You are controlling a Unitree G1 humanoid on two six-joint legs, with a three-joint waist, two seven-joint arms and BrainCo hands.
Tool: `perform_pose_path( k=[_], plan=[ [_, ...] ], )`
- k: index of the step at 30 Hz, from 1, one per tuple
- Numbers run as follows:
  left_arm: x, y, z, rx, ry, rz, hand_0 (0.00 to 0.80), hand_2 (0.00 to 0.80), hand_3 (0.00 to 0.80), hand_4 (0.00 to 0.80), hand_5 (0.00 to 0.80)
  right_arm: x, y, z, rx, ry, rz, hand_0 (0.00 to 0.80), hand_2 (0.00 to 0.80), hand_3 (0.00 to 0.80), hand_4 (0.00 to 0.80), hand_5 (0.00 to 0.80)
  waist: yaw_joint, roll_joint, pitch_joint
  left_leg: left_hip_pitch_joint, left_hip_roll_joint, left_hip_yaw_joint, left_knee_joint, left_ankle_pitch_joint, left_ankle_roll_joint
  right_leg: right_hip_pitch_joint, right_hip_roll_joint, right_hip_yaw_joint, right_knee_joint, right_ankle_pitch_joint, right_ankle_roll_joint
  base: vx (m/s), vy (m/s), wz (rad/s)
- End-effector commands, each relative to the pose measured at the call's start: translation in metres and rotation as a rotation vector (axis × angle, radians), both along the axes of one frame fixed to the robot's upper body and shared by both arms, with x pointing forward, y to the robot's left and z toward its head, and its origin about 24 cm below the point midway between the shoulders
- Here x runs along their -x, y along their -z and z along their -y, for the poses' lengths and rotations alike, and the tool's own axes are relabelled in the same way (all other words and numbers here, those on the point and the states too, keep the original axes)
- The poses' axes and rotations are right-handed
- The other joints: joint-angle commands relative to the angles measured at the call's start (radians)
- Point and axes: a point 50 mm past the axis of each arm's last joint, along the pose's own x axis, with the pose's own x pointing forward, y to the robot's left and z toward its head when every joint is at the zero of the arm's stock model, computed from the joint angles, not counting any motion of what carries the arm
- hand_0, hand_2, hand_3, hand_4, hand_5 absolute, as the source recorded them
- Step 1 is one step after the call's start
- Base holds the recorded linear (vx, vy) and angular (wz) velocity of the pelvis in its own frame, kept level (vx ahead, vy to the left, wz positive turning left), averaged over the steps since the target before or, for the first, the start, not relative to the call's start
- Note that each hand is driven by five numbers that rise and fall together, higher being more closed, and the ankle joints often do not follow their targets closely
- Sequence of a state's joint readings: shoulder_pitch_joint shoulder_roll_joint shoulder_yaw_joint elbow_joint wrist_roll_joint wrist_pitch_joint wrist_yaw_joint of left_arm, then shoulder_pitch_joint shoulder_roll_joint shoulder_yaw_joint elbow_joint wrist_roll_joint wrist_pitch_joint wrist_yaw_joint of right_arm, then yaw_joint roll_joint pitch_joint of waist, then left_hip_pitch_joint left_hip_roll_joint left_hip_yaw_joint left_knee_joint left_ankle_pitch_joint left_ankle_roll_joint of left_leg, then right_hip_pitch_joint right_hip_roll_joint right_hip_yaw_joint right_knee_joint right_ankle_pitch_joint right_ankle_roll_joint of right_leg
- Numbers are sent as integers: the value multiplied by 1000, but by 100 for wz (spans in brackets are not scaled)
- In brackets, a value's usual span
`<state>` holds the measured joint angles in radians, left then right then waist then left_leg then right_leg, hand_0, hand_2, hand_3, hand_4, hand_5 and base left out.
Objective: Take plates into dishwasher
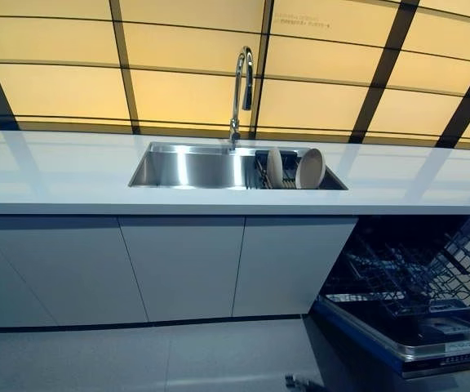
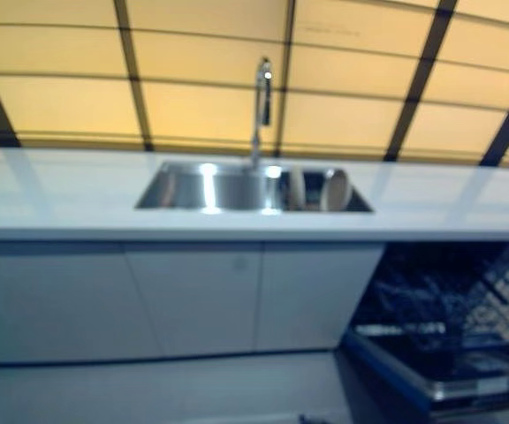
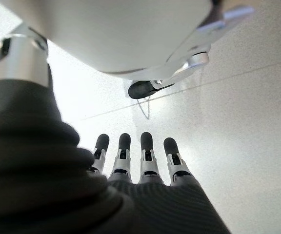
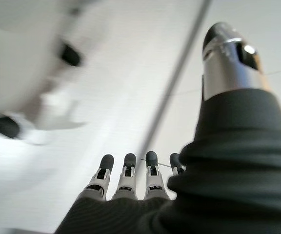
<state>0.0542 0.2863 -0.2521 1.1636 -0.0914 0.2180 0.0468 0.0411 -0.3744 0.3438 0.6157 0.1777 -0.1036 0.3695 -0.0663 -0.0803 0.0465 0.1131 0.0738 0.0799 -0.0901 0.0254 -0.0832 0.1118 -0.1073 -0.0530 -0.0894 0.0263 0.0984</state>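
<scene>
Two beige plates [image 1: 309, 168] stood on edge, leaning in a dark rack [image 1: 269, 175] at the right end of the steel sink [image 1: 190, 167], just right of the tall faucet [image 1: 241, 90], with the white tabletop [image 1: 64, 175] running to either side. Below and well to the right, the dishwasher [image 1: 414, 310] hung open, its wire lower rack [image 1: 419, 273] pulled out over the dropped door. Only the right hand's fingertips showed in the head views, at the bottom edge. The left robot hand [image 3: 135, 163] appeared only in its own wrist view, fingers straight and relaxed above the pale floor, holding nothing; the right robot hand [image 4: 130, 175] showed also in its wrist view, fingers extended and empty. Both hung well apart from the sink. The plates looked like glazed ceramic or a hard plastic: stiff, probably moderately heavy for their size, smooth, and possibly wet from the sink, so likely slippery and liable to chip or break if dropped or knocked against the steel. Since they stood upright, the exposed upper rim seemed the sensible place to take hold, thumb on one face and fingers on the other, lifting straight up out of the rack slots before carrying each across to the dishwasher.
</scene>
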Motion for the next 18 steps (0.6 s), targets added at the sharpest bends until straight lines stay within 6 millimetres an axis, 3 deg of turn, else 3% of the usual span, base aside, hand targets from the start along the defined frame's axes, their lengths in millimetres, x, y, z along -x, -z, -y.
perform_pose_path(
  k=[1,12,14,17,18],
  plan=[
    [-11,-3,-8,-23,14,16,0,0,0,0,0,-47,-55,23,-150,132,256,0,0,0,0,0,-5,11,36,20,-86,30,19,-43,90,-29,87,12,24,33,-14,0,0,0],
    [6,1,-7,-20,-42,6,0,0,0,0,0,-79,-162,73,-193,182,703,0,0,0,0,0,-43,20,16,30,-74,57,19,-60,88,-30,97,38,28,13,-18,37,-17,-8],
    [7,1,-6,-22,-62,10,0,0,0,0,0,-81,-170,75,-209,196,736,0,0,0,0,0,-43,20,16,29,-73,57,30,-64,88,-30,99,42,31,7,-23,24,-54,-9],
    [5,0,-8,-43,-145,29,0,0,0,0,0,-85,-179,82,-167,246,793,0,0,0,0,0,-42,12,20,-1,-61,51,142,-97,79,-38,99,48,54,-5,-42,17,-95,-12],
    [6,0,-10,-56,-184,28,0,0,0,0,0,-87,-182,88,-125,279,812,0,0,0,0,0,-37,-3,29,-44,-54,48,250,-110,71,-39,90,43,69,-8,-57,17,-113,-5]
  ],
)
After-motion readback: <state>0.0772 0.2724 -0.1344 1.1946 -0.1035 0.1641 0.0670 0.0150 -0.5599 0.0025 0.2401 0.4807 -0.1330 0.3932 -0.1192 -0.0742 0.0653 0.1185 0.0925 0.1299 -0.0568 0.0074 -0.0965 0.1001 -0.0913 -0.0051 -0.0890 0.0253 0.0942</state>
